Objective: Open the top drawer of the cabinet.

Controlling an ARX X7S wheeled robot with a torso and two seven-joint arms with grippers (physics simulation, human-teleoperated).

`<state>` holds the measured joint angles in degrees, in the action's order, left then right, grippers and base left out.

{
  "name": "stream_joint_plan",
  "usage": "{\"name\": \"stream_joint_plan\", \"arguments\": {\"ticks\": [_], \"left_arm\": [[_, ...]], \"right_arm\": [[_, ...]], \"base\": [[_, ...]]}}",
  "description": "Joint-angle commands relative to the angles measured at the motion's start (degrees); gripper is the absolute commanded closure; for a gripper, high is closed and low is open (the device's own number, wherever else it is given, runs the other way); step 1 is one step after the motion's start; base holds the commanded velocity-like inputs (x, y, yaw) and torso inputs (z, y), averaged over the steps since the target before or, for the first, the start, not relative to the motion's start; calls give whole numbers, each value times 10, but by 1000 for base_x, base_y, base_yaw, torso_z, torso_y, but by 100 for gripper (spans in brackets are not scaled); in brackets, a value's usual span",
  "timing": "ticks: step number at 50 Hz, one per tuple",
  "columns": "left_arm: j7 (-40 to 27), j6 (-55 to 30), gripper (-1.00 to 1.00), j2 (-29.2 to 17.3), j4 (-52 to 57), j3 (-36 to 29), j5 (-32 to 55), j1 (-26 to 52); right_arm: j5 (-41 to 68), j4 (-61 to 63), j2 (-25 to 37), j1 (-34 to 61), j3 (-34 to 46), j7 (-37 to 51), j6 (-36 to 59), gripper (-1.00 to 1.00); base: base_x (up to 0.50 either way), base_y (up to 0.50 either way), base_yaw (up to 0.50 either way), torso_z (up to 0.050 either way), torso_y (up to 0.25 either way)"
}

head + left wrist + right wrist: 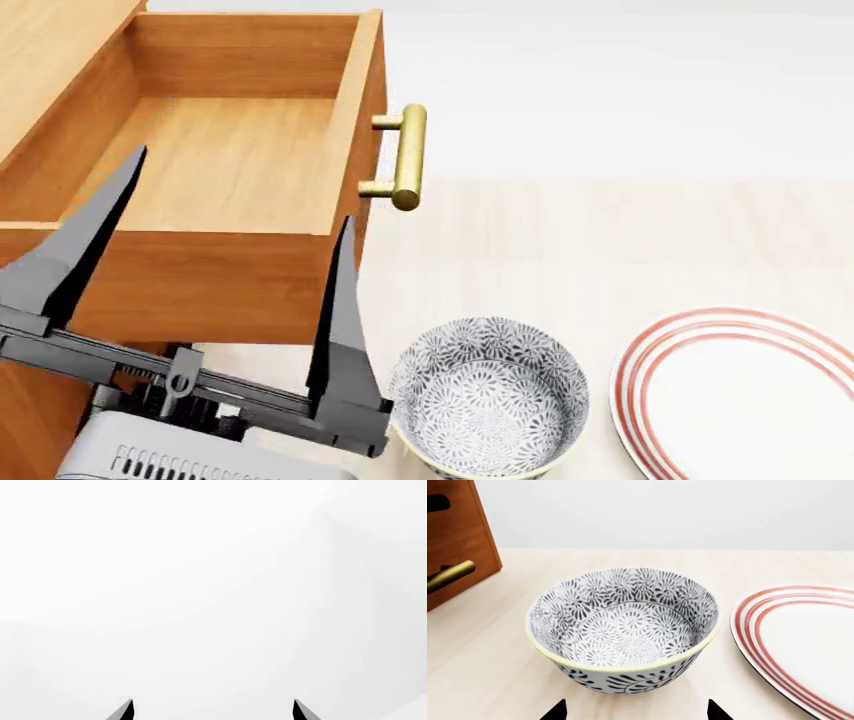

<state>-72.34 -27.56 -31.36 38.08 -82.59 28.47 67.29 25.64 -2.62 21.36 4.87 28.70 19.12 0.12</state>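
The top drawer [234, 170] stands pulled well out of the cabinet [34, 60], its bare wooden floor showing from above, side walls and front panel forming a clear rim all round. The brass handle [408, 157] juts from the drawer front toward open pale tabletop [601, 230], with nothing near it on that side.

Below the drawer's near corner sits the patterned bowl [487, 400], just beside the left gripper's inner finger but apart from it. The red-ringed plate [727, 395] lies close to the bowl's far side with a narrow gap between them, and runs off the picture's edge.

The left gripper [234, 200] hangs over the drawer, its two dark fingers spread wide and pointing up the picture, one tip over the drawer's floor, the other at the near corner of the front panel. Nothing lies between them. Its wrist camera shows only white, with two fingertips far apart.

The right gripper [637, 711] shows only in its own wrist view: two dark tips set wide apart, just short of the bowl [624, 627], holding nothing. A lower handle [448, 576] pokes in at the side.
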Motion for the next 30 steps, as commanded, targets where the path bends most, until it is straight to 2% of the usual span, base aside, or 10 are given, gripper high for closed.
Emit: {"name": "stream_joint_plan", "arguments": {"ticks": [1,7,12,19,30], "left_arm": [[-26,17,-100,-23,18,-53,-133,-42],[-43,42,-100,-50,-1,-77,-179,-66],[-60,74,-100,-91,-31,-86,-206,-87],[-88,90,-100,-131,-42,-123,-279,-119],[-166,106,-100,-185,-58,-91,-316,-162]], "right_arm": [[-9,-7,-12,2,-11,-11,-7,-100],[-8,-7,-13,2,-17,-9,-17,-100],[-7,11,-11,-7,-29,-10,-53,-100],[-15,43,-14,-41,-55,-55,-232,-100],[-8,45,-19,-66,-87,-65,-327,-100]], "base": [[0,0,0,0,0],[0,0,0,0,0],[0,0,0,0,0],[0,0,0,0,0],[0,0,0,0,0]]}}
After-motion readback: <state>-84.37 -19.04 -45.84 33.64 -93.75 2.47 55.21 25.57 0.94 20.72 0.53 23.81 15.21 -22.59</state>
